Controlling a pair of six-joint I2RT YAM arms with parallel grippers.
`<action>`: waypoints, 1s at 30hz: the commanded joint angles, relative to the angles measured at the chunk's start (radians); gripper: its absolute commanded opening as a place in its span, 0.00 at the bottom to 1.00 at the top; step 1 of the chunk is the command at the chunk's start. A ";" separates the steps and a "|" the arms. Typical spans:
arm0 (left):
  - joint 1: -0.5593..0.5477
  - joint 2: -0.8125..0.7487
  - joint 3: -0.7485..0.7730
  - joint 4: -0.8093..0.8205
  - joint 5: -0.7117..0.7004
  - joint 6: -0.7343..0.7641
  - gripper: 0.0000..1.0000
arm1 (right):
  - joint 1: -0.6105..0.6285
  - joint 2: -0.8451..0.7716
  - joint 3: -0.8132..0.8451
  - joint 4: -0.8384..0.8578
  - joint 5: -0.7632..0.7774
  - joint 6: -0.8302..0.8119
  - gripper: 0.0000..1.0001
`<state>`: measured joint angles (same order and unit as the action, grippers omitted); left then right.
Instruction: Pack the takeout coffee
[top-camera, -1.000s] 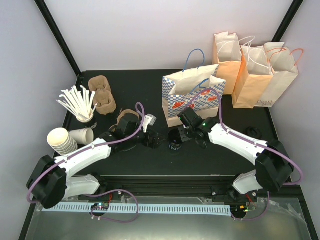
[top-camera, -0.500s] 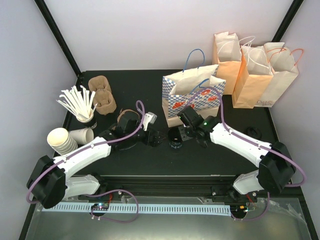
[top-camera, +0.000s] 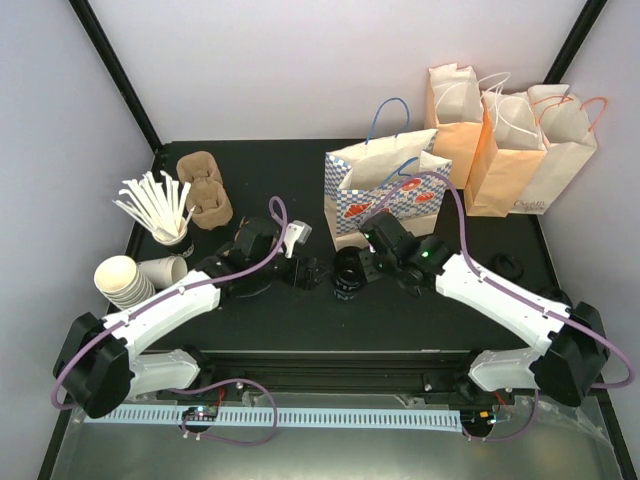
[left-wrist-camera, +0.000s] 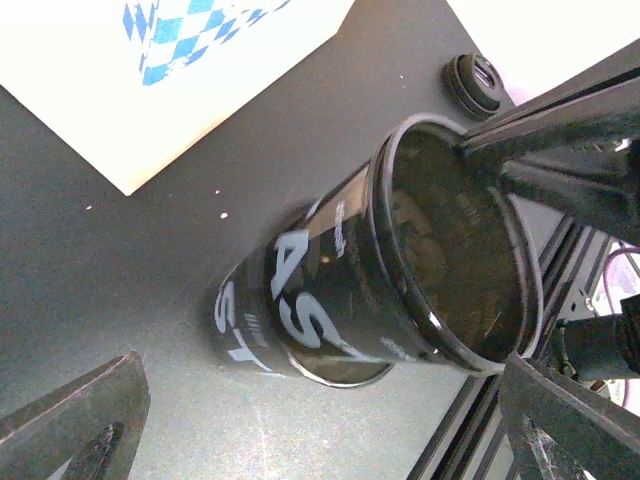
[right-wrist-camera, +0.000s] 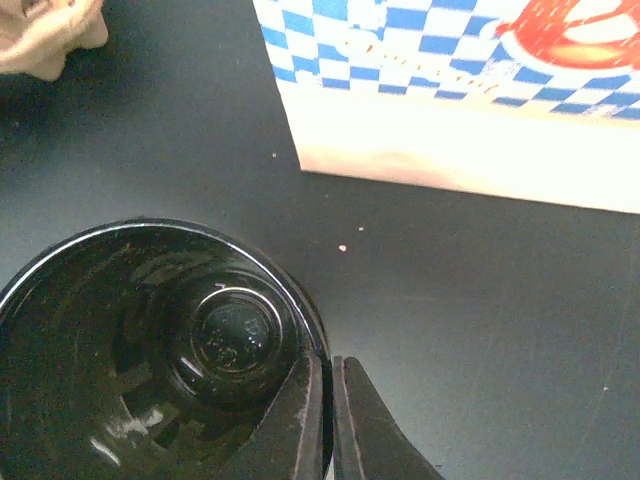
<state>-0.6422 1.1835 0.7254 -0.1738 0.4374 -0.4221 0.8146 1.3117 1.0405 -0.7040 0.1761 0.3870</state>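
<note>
The takeout coffee is a small black cup with white lettering. It is open-topped and tilted, in front of the blue-checked paper bag. My right gripper is shut on the cup's rim, one finger inside and one outside. The right wrist view looks down into the cup. My left gripper is open just left of the cup, and the cup lies between and beyond its fingers untouched. A round black lid lies apart on the table to the right, also in the left wrist view.
Three peach paper bags stand at the back right. Brown pulp cup carriers, a cup of white stirrers and stacked cream cups are on the left. The table's front rail runs below the cup.
My right gripper has carried the cup a little up, tilting it. My left gripper has shifted slightly farther from the front edge, staying open beside the cup.
</note>
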 joint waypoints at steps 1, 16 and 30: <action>0.012 -0.026 0.046 -0.041 -0.029 -0.008 0.98 | 0.010 -0.001 0.063 -0.031 0.051 -0.007 0.01; 0.022 0.006 0.017 -0.027 -0.006 -0.065 0.88 | 0.008 -0.145 0.125 -0.056 0.095 -0.004 0.01; 0.053 -0.093 0.032 -0.160 -0.258 -0.104 0.84 | 0.009 -0.091 0.206 -0.089 0.018 -0.007 0.01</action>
<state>-0.6205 1.1629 0.7307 -0.2359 0.3328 -0.5076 0.8188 1.2148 1.2320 -0.7959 0.2420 0.3759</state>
